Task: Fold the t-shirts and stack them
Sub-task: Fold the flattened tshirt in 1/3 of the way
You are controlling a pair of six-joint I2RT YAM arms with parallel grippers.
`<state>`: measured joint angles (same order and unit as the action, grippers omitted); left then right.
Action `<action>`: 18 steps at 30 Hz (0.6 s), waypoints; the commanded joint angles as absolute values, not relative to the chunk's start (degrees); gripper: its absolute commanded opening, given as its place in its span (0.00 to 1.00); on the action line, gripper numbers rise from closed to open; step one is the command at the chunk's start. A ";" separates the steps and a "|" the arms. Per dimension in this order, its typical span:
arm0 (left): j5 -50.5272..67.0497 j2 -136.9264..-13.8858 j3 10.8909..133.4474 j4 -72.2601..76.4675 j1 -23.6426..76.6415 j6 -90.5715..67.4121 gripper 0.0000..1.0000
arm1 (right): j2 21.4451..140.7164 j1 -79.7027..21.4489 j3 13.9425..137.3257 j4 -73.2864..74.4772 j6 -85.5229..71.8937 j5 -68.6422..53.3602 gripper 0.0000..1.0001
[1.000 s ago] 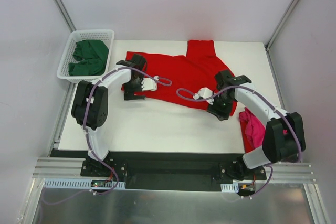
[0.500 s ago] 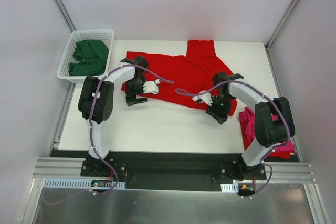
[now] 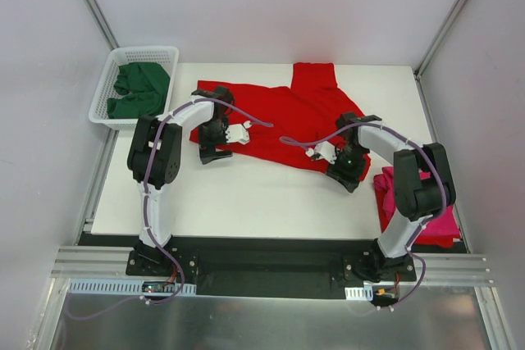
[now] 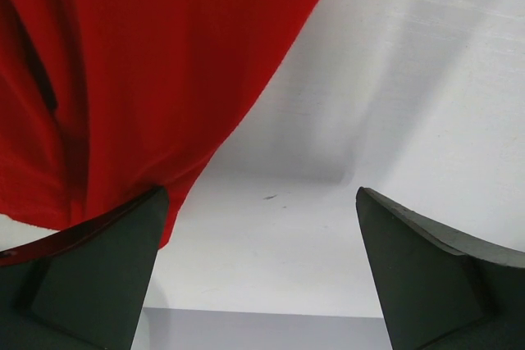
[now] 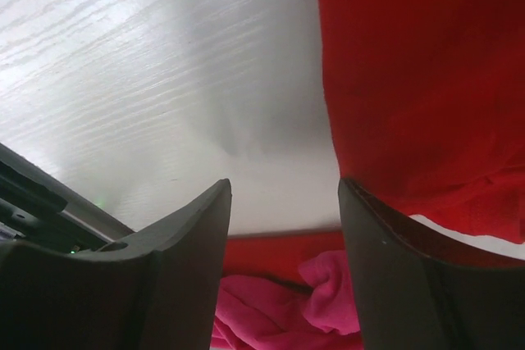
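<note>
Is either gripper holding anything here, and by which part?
Nothing is held: the left gripper and right gripper both sit with jaws open at the near edge of the red t-shirt.

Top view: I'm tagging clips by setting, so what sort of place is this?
Probably a lab test cell, not a home: a white table boxed in by plain panels, two robot arms bolted to a metal rail, and green shirts staged in a basket.

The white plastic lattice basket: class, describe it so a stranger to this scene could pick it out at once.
Start at the white table and go to its far left corner. There, left of the spread bright red t-shirt, sits the white plastic lattice basket. It alone is a rigid container, and it holds crumpled dark green cloth.
</note>
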<state>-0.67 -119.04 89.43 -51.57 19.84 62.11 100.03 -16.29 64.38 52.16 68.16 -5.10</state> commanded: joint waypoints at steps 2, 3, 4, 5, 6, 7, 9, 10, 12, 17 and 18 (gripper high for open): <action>-0.09 -119.00 87.89 -53.70 19.69 61.26 0.99 | 99.76 -15.82 64.95 49.31 68.03 -3.16 0.59; -0.09 -119.00 87.72 -53.70 19.69 61.09 0.99 | 99.84 -15.82 65.04 48.78 67.68 -2.90 0.59; -0.09 -119.18 87.63 -53.70 19.69 61.00 0.99 | 99.76 -15.91 65.13 47.65 67.50 -2.73 0.60; -0.09 -119.27 87.63 -53.70 19.69 61.00 0.99 | 99.58 -15.82 65.39 47.29 67.24 -2.72 0.61; -0.09 -119.27 87.54 -53.70 19.69 60.56 0.99 | 99.32 -15.82 65.74 47.20 66.80 -2.90 0.62; 1.22 -119.35 87.45 -53.79 19.69 60.47 0.99 | 99.23 -15.82 65.92 46.76 66.62 -2.99 0.61; 1.49 -119.44 87.36 -53.79 19.69 60.21 0.99 | 98.79 -15.82 66.53 46.67 66.36 -3.16 0.62; 1.49 -119.36 87.10 -53.88 19.69 60.12 0.99 | 98.88 -15.82 66.79 46.41 66.18 -3.25 0.62; 1.58 -119.36 87.01 -53.88 19.69 59.86 0.99 | 98.96 -15.73 67.15 45.97 66.09 -3.43 0.64; 2.02 -118.39 86.22 -53.79 19.69 59.50 0.99 | 98.62 -15.38 68.29 46.32 65.92 -6.41 0.64; 2.11 -118.21 85.87 -53.79 19.69 59.41 0.99 | 98.44 -15.47 68.55 46.58 65.92 -6.76 0.65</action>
<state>-0.40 -119.04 87.22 -51.55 19.81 60.40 100.07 -15.88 65.87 46.00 66.57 -3.92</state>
